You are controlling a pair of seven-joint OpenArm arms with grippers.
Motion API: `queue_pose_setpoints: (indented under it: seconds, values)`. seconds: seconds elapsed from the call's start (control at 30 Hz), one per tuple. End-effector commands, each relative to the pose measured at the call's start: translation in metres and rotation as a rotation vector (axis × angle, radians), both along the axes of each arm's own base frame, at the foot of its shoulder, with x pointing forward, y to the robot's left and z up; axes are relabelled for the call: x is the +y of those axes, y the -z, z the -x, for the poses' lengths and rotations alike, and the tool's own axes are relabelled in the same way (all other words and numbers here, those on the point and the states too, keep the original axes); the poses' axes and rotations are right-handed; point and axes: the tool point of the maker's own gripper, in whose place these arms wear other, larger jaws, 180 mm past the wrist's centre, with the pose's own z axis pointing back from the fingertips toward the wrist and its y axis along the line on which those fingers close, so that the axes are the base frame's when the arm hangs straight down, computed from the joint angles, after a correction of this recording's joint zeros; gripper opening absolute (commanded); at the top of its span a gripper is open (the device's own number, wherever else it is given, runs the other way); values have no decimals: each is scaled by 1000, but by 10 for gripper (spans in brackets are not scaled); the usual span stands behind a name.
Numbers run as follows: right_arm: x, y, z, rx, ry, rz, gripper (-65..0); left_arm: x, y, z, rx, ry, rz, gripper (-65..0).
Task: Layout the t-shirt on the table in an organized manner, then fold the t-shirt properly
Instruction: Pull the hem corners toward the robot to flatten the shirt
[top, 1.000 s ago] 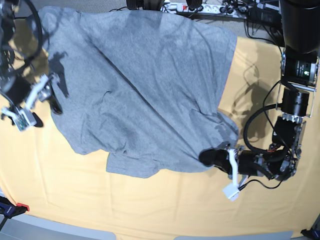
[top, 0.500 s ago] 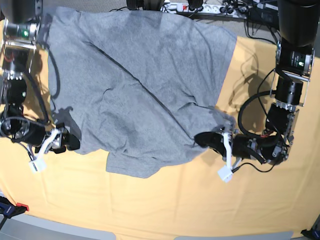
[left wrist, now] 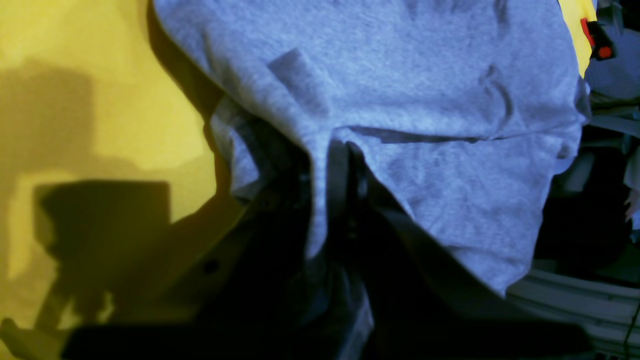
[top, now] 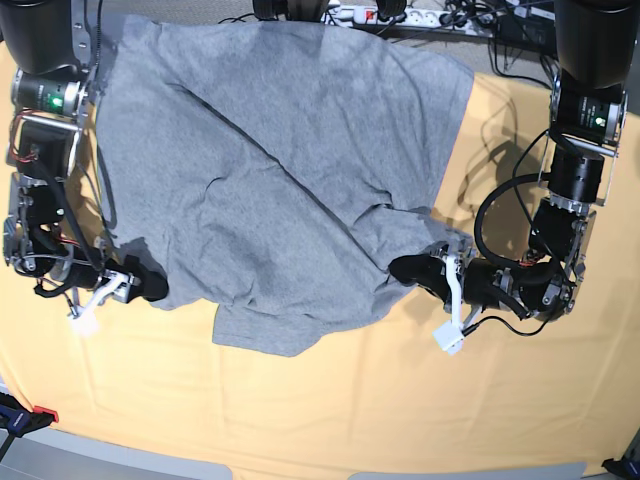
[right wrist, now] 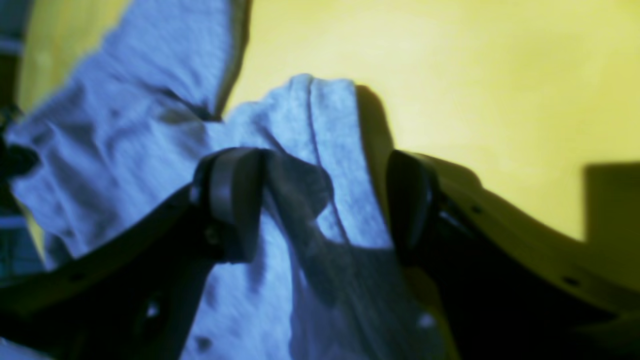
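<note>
The t-shirt point(top: 280, 190) lies spread but rumpled across the far half of the bench point(top: 330, 420), plain grey side up, with a diagonal ridge running through its middle and a sleeve or hem flap poking out at the near edge. My left gripper point(top: 415, 270) is clamped on a pinch of cloth at the shirt's corner, on the base view's right; in the left wrist view the fabric funnels straight down into the shut jaws. My right gripper point(right wrist: 320, 200) is at the opposite edge with its fingers point(right wrist: 235, 200) spread wide, a bunched fold of grey cloth sitting between them but not yet pinched.

To do this well, I want that fold seated deep between the pads before I close, so I take the hem itself and not just a loose wrinkle. Low to the bench, slow close. Once both corners are gripped, I judge a steady pull apart, hands level, should drag out the diagonal ridge. The risk is catching two layers, or the orange-yellow cover, and pulling the whole thing askew.
</note>
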Motion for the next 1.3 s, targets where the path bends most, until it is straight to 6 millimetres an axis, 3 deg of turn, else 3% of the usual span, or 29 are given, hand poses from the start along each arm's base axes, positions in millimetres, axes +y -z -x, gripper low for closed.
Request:
queue_pose_setpoints:
  seconds: [0.0, 0.07, 0.13, 0.23, 0.27, 0.43, 0.6, 0.9, 1.1, 1.27]
  values:
    - [4, -12, -7, -30, -20, -8, -285, 0, -22, -13, -57, -8, 33, -650]
    - [14, -11, -7, -23, -35, -26, -340, 0, -22, -13, -58, -8, 33, -650]
    - [16, -17, -11, -42, -31, -46, -442, 0, -22, -14, -58, -8, 32, -650]
    - [9, -31, -22, -73, -26, -29, -635, 4, -23, -15, -62, -13, 26, -650]
    - [4, -38, -26, -87, -21, -20, -650, 4, -26, -16, -68, -16, 29, -650]
    - [-23, -70, -45, -151, -1, 53, -650, 4, -51, -35, -136, -24, 38, -650]
    - [-46, -82, -55, -175, 20, 155, -650, 4, -82, -64, -261, -61, 28, -650]
    - [-75, -108, -66, -279, 29, 421, -650, 10, -112, -91, -390, -84, -37, -650]
    - [-101, -126, -73, -304, 117, 604, -650, -4, -126, -97, -425, -74, -6, -650]
    - [-113, -131, -78, -324, 180, 645, -650, -10, -125, -105, -475, -84, -29, -650]
